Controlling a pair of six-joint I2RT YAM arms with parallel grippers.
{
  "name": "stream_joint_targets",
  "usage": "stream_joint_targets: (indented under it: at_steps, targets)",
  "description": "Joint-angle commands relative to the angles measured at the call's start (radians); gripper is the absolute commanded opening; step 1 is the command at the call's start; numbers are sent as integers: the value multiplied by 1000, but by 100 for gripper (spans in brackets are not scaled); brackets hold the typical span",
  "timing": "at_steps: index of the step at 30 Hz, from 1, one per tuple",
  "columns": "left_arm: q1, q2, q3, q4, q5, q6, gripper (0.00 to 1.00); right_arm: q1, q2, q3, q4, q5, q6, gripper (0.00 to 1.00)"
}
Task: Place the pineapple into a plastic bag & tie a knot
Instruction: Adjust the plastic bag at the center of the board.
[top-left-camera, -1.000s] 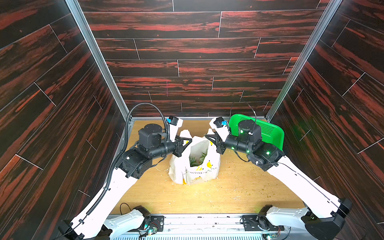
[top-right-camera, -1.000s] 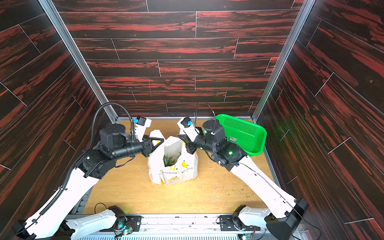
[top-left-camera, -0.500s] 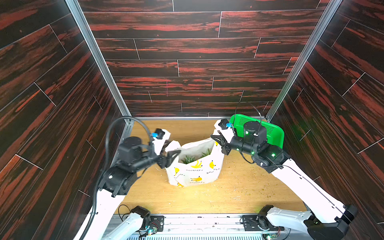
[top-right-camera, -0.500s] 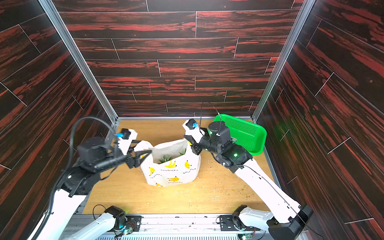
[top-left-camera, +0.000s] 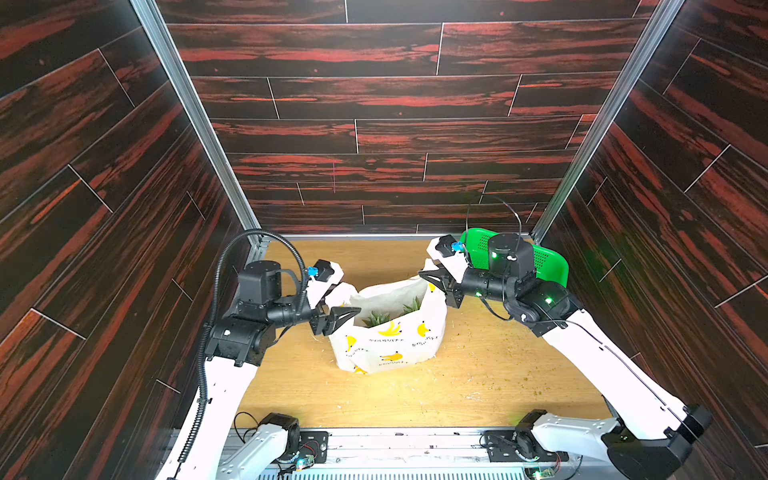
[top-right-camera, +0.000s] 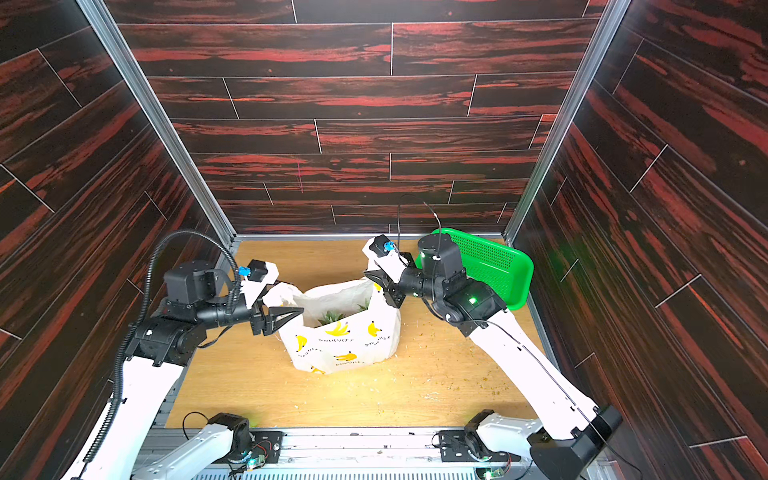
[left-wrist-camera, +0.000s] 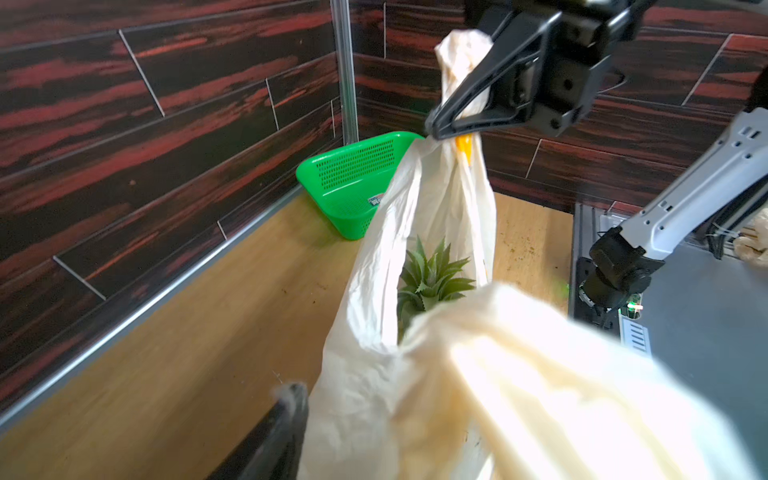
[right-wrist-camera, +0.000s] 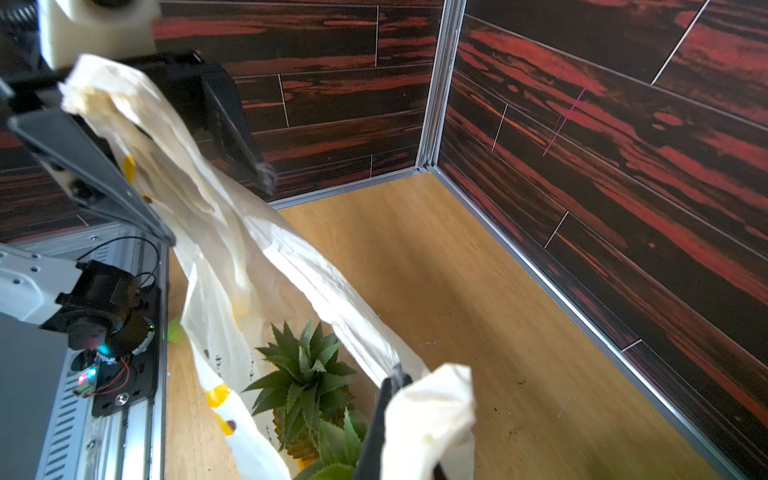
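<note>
**One handle pinched, the other just lying loose, no knot yet**

The bag (top-left-camera: 390, 345) stands in the middle of the table (top-left-camera: 478, 395) with the pineapple (left-wrist-camera: 432, 278) inside. The right gripper (left-wrist-camera: 440, 124) is clamped on one handle (left-wrist-camera: 461, 75). The left gripper (right-wrist-camera: 216, 210) has its jaws apart, and the other handle (right-wrist-camera: 166, 137) is only draped between them. My worry is that the loose one slides off and flops down, or the right side pulls alone and tips the bag. The thin plastic could also snag on the spiky leaves (right-wrist-camera: 307, 365).
</note>
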Motion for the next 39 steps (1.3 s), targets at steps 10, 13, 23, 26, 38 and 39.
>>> stream_joint_targets:
  at_steps: [10, 13, 23, 26, 38, 39]
  targets:
    - [13, 124, 66, 12, 277, 32, 59, -50, 69, 101, -61, -125, -56, 0]
    - [13, 156, 76, 14, 316, 16, 24, -53, 80, 112, -60, -128, -66, 0]
    - [-67, 123, 26, 395, -38, -358, 0, -74, 109, 190, -83, 5, -57, 0]
    - [-158, 100, 33, 457, -324, -512, 0, -74, 104, 226, -86, 54, -49, 0]
    - [-367, 195, 211, 293, -821, -849, 0, -73, 80, 191, -85, 124, -23, 0]
    - [-371, 210, 229, 261, -829, -854, 0, -73, 76, 183, -90, 124, -23, 0]
